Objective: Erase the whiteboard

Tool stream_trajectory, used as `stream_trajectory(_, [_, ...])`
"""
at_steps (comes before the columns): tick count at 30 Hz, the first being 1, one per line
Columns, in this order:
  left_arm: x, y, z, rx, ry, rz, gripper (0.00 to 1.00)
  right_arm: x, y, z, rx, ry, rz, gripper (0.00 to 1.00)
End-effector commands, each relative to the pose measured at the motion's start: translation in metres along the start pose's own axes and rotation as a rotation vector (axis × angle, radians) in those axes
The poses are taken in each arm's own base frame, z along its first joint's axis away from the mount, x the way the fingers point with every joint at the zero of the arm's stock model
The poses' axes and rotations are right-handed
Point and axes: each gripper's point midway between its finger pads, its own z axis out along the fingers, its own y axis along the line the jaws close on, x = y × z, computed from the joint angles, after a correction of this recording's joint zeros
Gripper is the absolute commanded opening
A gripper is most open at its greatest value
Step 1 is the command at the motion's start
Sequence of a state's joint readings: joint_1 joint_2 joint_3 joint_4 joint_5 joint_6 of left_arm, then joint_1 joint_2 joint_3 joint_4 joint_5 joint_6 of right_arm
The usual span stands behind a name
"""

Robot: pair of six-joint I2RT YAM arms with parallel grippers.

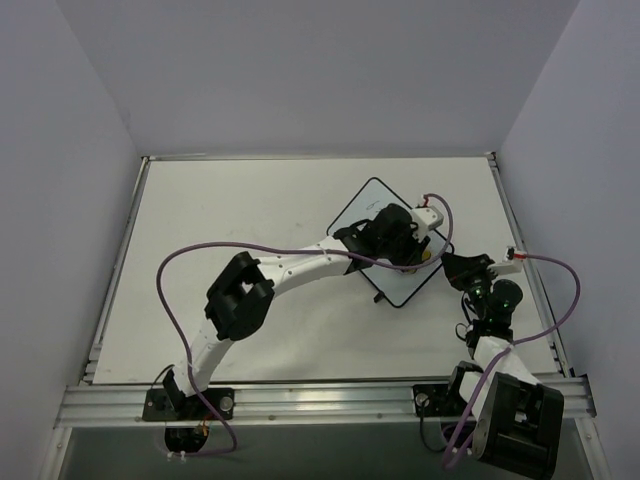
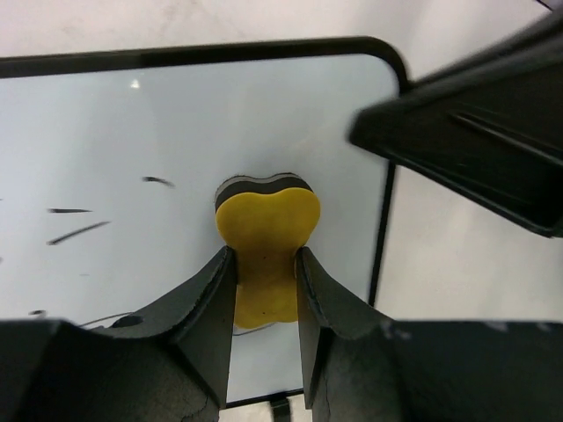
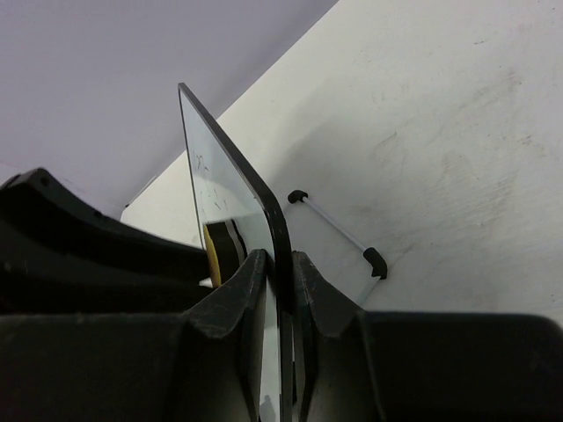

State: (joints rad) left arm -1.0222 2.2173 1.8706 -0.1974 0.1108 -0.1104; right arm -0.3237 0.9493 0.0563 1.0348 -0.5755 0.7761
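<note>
The white table [image 1: 250, 200] is flat and wide. The whiteboard [image 1: 368, 195] lies on it, turned cornerwise, toward the right.

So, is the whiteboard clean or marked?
Marked: black strokes show on the whiteboard, left of the yellow sponge in the left wrist view.

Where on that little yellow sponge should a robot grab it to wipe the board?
At its narrow waist, one finger on each side, coming from the yellow side. The sponge is bone-shaped, so a pinch between the lobes should not slip along it, and the dark layer is left free to face the whiteboard. The left fingers hold it just so.
</note>
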Motion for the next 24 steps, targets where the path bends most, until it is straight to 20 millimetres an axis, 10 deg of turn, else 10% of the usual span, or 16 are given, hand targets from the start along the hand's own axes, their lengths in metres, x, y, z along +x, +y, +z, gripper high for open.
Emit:
stream_trajectory(1, [0.012,0.079,0.005,-0.141,0.051,-0.059,0.02,-0.013,0.030,0.001,-0.117,-0.040,-0.081,0.00])
stream_trajectory(24, [0.007,0.215,-0.018,-0.337,0.010,-0.208,0.02,-0.013,0.032,0.000,-0.120,-0.039,-0.092,0.00])
